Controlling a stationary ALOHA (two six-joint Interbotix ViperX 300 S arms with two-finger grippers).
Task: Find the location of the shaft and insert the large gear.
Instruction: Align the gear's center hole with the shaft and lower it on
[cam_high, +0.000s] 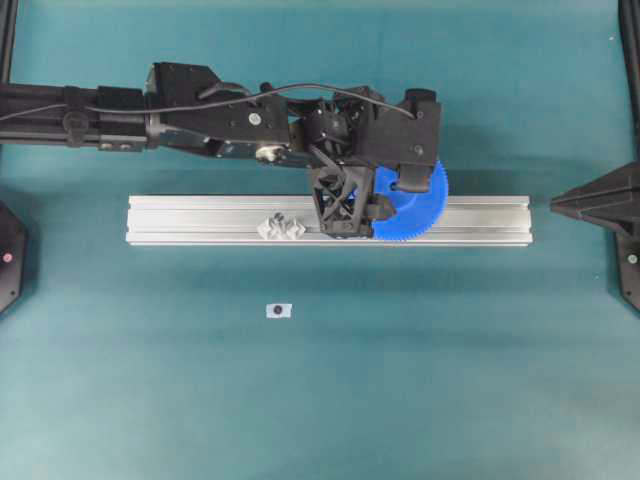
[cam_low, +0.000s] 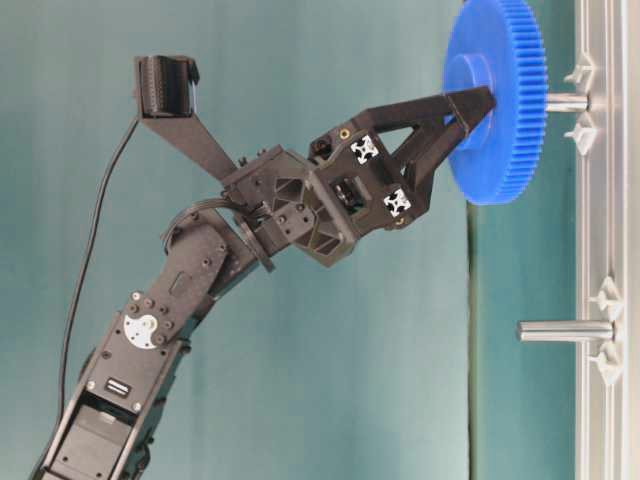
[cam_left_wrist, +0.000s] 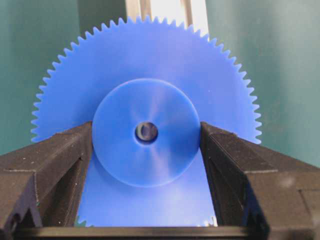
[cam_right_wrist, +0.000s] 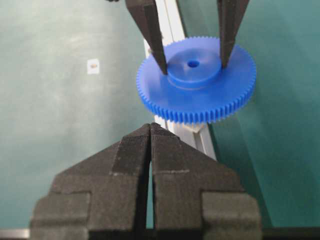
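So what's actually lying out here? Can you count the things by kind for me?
Blue gear: 1
Aluminium rail: 1
Metal pins on the rail: 2, one at the gear, one bare
Small white tag: 1
Robot grippers: 2, the left gripper shut on the gear's hub, the right gripper shut on nothing
Total: 7

No readable text, brand, number or label in any view. Only marks: small white tag (cam_high: 279, 310) on the counter (cam_high: 450, 380), lower left of centre in overhead view, carries a dark dot, no lettering legible; same tag shows upper left in right wrist view, too small to read. Two small white cross-pattern markings (cam_low: 364, 150) on the black left gripper (cam_low: 470, 112) body, centre of table-level view, are shapes, not characters.
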